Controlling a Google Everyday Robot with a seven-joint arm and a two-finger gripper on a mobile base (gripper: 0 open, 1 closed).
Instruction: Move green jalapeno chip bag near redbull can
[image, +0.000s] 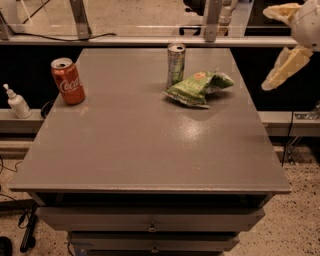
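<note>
The green jalapeno chip bag (196, 88) lies crumpled on the grey table, at the back and right of centre. The redbull can (175, 65) stands upright just to its left, the bag's edge touching or nearly touching the can's base. My gripper (283, 42) is at the far right of the camera view, raised off the table past its right edge and well clear of the bag. Its two pale fingers are spread apart and hold nothing.
A red Coca-Cola can (67, 80) stands near the table's (140, 150) left edge. A small white pump bottle (17, 101) sits on a ledge left of the table. Drawers are below the front edge. A rail runs behind the table.
</note>
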